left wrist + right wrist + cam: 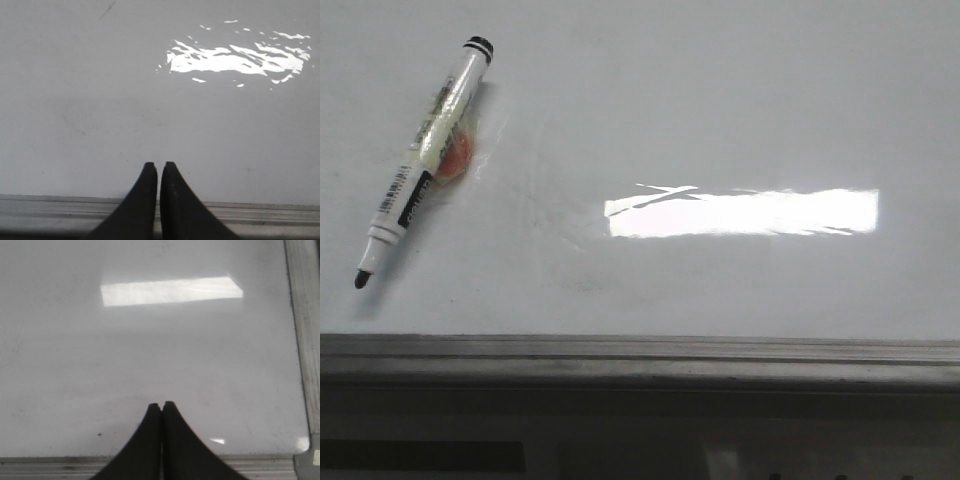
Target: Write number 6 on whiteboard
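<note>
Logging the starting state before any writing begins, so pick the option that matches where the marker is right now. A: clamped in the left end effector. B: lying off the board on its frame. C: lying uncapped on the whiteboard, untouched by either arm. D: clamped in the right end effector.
C: the marker lies on the whiteboard with its tip bare, while the left end effector and right end effector are both shut on nothing.

Overhead light, dim near edge

A bright rectangular glare (745, 213) reflects an overhead lamp; a dark shadowed ledge (640, 425) runs along the near side.
</note>
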`<state>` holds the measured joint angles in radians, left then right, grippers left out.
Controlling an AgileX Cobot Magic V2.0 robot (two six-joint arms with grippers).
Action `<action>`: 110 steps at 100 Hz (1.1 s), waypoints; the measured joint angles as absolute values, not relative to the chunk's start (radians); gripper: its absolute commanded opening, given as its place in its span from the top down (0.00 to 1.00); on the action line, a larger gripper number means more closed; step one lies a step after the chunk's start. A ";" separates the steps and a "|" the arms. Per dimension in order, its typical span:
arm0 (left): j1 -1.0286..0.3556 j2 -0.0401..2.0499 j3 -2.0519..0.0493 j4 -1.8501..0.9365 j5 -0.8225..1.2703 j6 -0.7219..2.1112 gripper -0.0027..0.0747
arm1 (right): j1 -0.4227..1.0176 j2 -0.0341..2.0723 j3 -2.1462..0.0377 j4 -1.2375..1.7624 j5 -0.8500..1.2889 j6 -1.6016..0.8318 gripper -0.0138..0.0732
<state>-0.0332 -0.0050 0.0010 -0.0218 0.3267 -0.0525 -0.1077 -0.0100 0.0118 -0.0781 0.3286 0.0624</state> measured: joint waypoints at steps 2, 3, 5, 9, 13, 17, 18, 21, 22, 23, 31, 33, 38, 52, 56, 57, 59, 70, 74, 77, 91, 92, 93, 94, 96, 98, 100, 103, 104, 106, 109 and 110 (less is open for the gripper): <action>-0.033 -0.005 0.001 -0.022 0.327 -0.053 0.99 | -0.108 -0.010 0.012 -0.078 0.329 0.062 0.91; -0.033 -0.005 0.001 -0.022 0.327 -0.053 0.99 | -0.108 -0.010 0.012 -0.078 0.329 0.062 0.91; -0.033 -0.005 0.001 -0.022 0.327 -0.053 0.99 | -0.108 -0.010 0.012 -0.078 0.329 0.062 0.91; -0.033 -0.005 0.001 -0.022 0.327 -0.053 0.99 | -0.108 -0.010 0.012 -0.078 0.329 0.062 0.91; -0.033 -0.005 0.001 -0.022 0.327 -0.053 0.99 | -0.108 -0.010 0.012 -0.078 0.329 0.062 0.91; -0.033 -0.005 0.001 -0.022 0.327 -0.053 0.99 | -0.108 -0.010 0.012 -0.078 0.329 0.062 0.91; -0.033 -0.005 0.001 -0.022 0.327 -0.053 0.99 | -0.108 -0.010 0.012 -0.078 0.329 0.062 0.91; -0.033 -0.005 0.001 -0.022 0.327 -0.053 0.99 | -0.108 -0.010 0.012 -0.078 0.329 0.062 0.91; -0.033 -0.005 0.001 -0.022 0.327 -0.053 0.99 | -0.108 -0.010 0.012 -0.078 0.329 0.062 0.91; -0.033 -0.005 0.001 -0.020 0.327 -0.053 0.99 | -0.108 -0.010 0.012 -0.078 0.329 0.062 0.91; -0.033 -0.005 0.001 -0.020 0.327 -0.053 0.99 | -0.108 -0.010 0.012 -0.078 0.329 0.062 0.91; -0.033 -0.005 0.001 -0.020 0.327 -0.053 0.99 | -0.108 -0.010 0.012 -0.078 0.329 0.062 0.91; -0.033 -0.005 0.001 -0.020 0.327 -0.053 0.99 | -0.108 -0.010 0.012 -0.078 0.329 0.062 0.91; -0.033 -0.005 0.001 -0.020 0.327 -0.053 0.99 | -0.108 -0.010 0.012 -0.078 0.329 0.062 0.91; -0.033 -0.005 0.001 -0.020 0.327 -0.053 0.99 | -0.108 -0.010 0.012 -0.078 0.329 0.062 0.91; -0.033 -0.005 0.001 -0.020 0.327 -0.053 0.99 | -0.108 -0.010 0.012 -0.078 0.329 0.062 0.91; -0.033 -0.005 0.001 -0.020 0.327 -0.053 0.99 | -0.108 -0.010 0.012 -0.078 0.329 0.062 0.91; -0.033 -0.005 0.001 -0.020 0.324 -0.053 0.99 | -0.108 -0.010 0.012 -0.078 0.329 0.062 0.91; -0.033 -0.005 0.001 -0.020 0.318 -0.053 0.99 | -0.108 -0.010 0.012 -0.078 0.329 0.062 0.91; -0.033 -0.005 0.001 -0.020 0.314 -0.053 0.99 | -0.108 -0.010 0.012 -0.078 0.329 0.062 0.91; -0.033 -0.005 0.001 -0.020 0.269 -0.053 0.99 | -0.108 -0.010 0.012 -0.078 0.329 0.062 0.91; -0.033 -0.005 0.001 -0.020 0.263 -0.053 0.99 | -0.108 -0.010 0.012 -0.078 0.329 0.062 0.91; -0.033 -0.005 0.001 -0.020 0.260 -0.053 0.99 | -0.108 -0.010 0.012 -0.078 0.329 0.062 0.91; -0.033 -0.005 0.001 -0.020 0.257 -0.053 0.99 | -0.108 -0.010 0.012 -0.078 0.329 0.062 0.91; -0.033 -0.005 0.001 -0.020 0.250 -0.053 0.99 | -0.108 -0.010 0.012 -0.078 0.329 0.062 0.91; -0.033 -0.005 0.001 -0.020 0.243 -0.053 0.99 | -0.108 -0.010 0.012 -0.078 0.329 0.062 0.91; -0.033 -0.005 0.001 -0.020 0.238 -0.053 0.99 | -0.108 -0.010 0.012 -0.078 0.329 0.062 0.91; -0.033 -0.005 0.001 -0.020 0.233 -0.053 0.99 | -0.108 -0.010 0.012 -0.082 0.324 0.062 0.91; -0.033 -0.005 0.001 -0.020 0.230 -0.053 0.99 | -0.108 -0.010 0.012 -0.086 0.321 0.062 0.91; -0.033 -0.005 0.001 -0.020 0.224 -0.053 0.99 | -0.108 -0.010 0.012 -0.088 0.316 0.062 0.91; -0.033 -0.005 0.001 -0.020 0.218 -0.053 0.99 | -0.108 -0.010 0.012 -0.095 0.305 0.062 0.91; -0.033 -0.005 0.001 -0.020 0.216 -0.053 0.99 | -0.108 -0.010 0.012 -0.095 0.301 0.062 0.91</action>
